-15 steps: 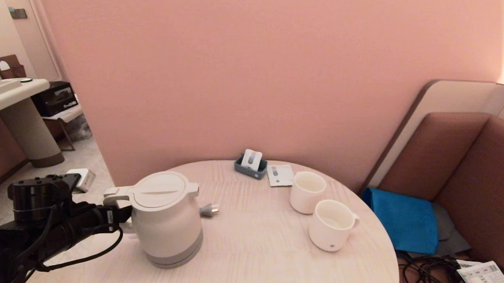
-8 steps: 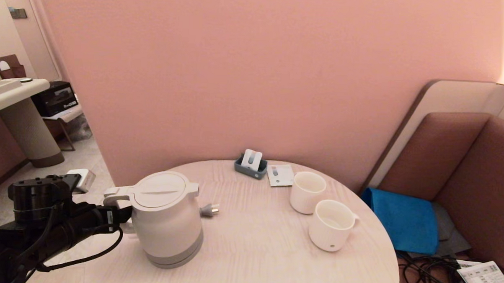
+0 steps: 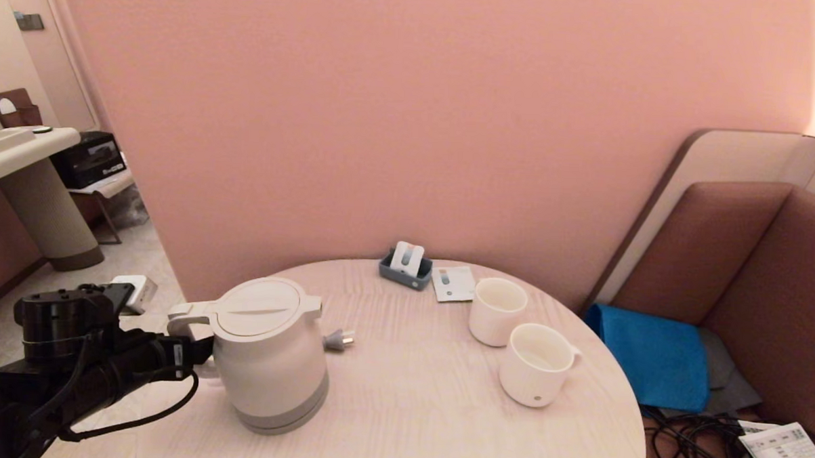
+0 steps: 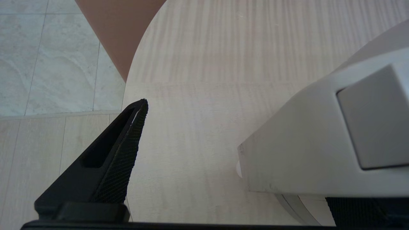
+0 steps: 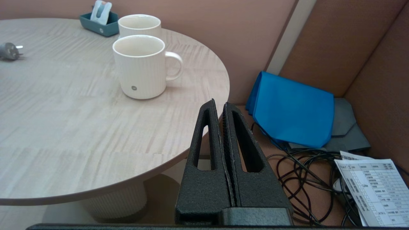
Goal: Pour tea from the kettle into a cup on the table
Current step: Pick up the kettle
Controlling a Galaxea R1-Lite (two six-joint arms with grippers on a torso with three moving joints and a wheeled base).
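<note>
The cream-white kettle (image 3: 271,356) stands upright on the left part of the round pale-wood table (image 3: 415,399). Its loop handle (image 4: 319,143) points toward my left gripper (image 3: 196,354). That gripper (image 4: 223,127) is open at the handle. One finger (image 4: 121,153) stands free over the table, and the other is mostly hidden under the handle's top. The ribbed cup (image 3: 537,364) with a grey dot stands at the right (image 5: 140,67). My right gripper (image 5: 219,103) is shut and empty, held well above table height near the table's right edge, out of the head view.
A smooth white cup (image 3: 497,310) stands just behind the ribbed one. A grey plug (image 3: 338,339) lies by the kettle. A blue tray (image 3: 405,266) and a card (image 3: 452,283) sit at the back. On the bench to the right are a blue cloth (image 3: 654,356), cables (image 3: 691,442) and a printed sheet (image 3: 789,452).
The left arm has sunk very slightly beside the kettle handle. Kettle, cups and right arm have not moved.
</note>
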